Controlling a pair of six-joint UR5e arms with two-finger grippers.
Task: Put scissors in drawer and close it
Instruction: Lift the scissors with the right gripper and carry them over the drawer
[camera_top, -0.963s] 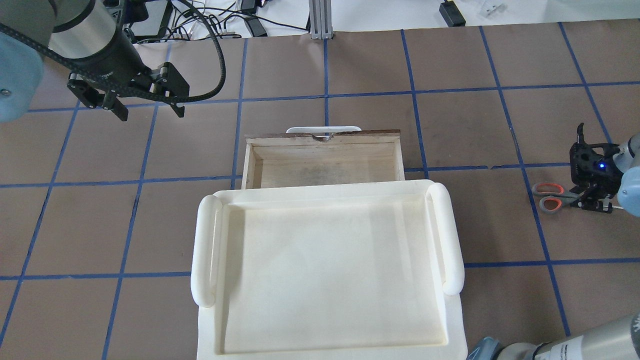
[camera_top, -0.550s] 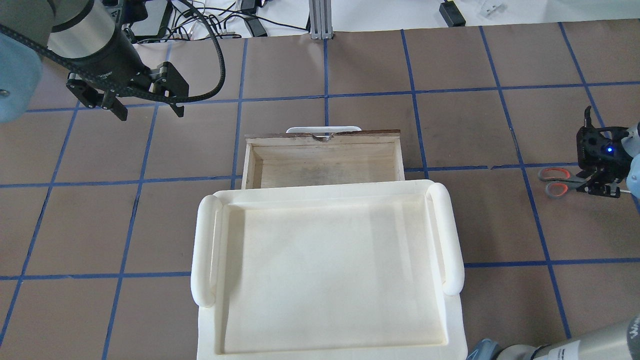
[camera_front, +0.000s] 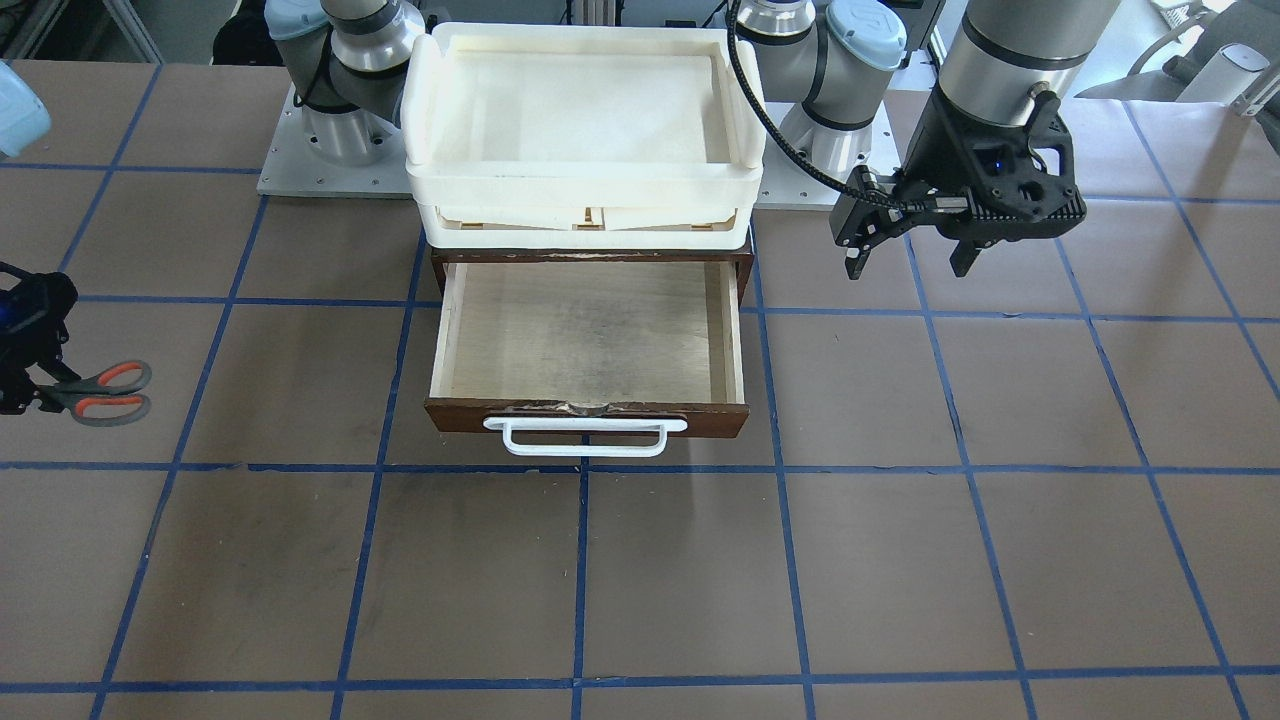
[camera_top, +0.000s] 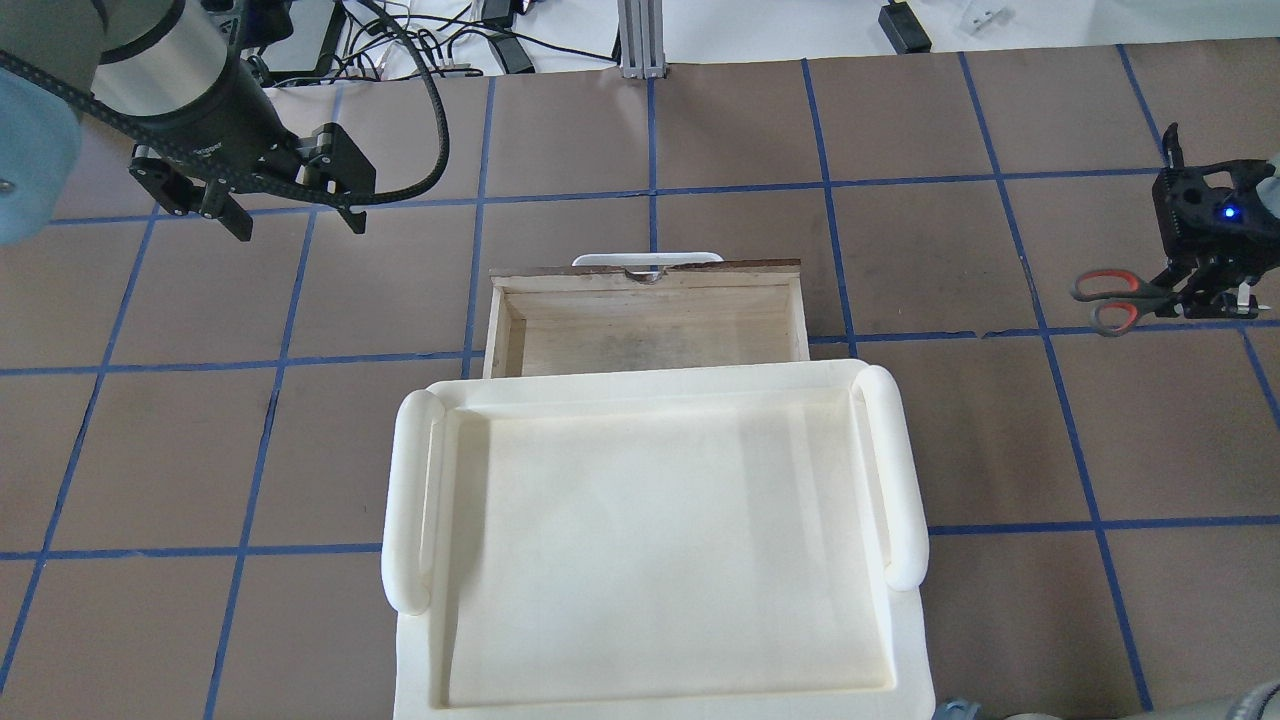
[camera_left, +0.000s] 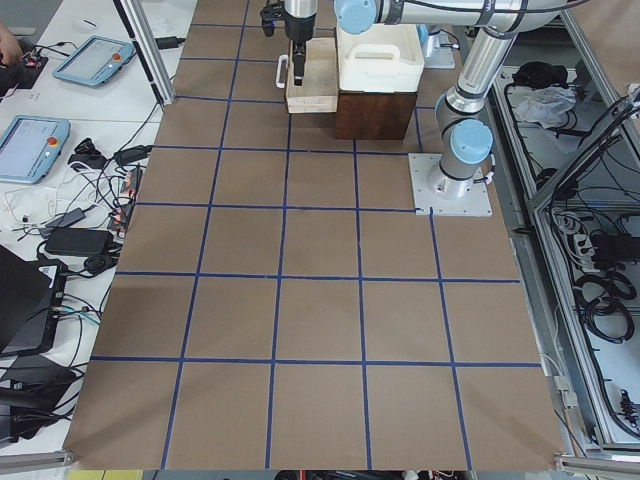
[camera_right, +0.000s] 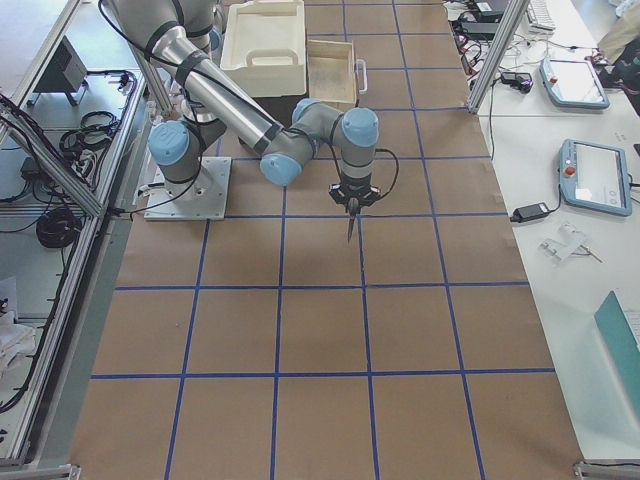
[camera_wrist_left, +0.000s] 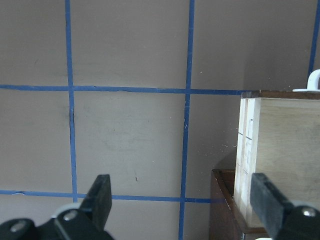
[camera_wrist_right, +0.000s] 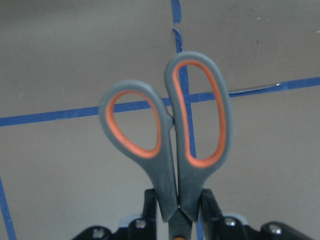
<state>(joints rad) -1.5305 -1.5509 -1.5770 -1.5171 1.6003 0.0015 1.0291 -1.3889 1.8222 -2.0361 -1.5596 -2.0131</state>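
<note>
The scissors (camera_top: 1110, 300), grey handles lined orange-red, are held at the blades by my right gripper (camera_top: 1205, 298), which is shut on them. They hang off the table, far to the right of the drawer. The right wrist view shows both finger loops (camera_wrist_right: 170, 130) sticking out past the fingers (camera_wrist_right: 210, 207). They also show at the left edge of the front view (camera_front: 100, 392). The drawer (camera_top: 650, 272) is pulled open, with an empty plywood inside (camera_front: 590, 330) and a white handle (camera_front: 585, 438). My left gripper (camera_top: 300, 228) is open and empty, left of the drawer.
A cream-white plastic tray (camera_top: 410, 500) sits on top of the brown cabinet (camera_front: 745, 262) behind the open drawer. In the left wrist view the drawer's side wall (camera_wrist_left: 280, 150) lies close to the right finger (camera_wrist_left: 267, 200). Brown table with blue tape grid all around.
My right gripper has carried the scissors up off the table and away from the robot, farther up the overhead view. My left gripper has hardly moved.
</note>
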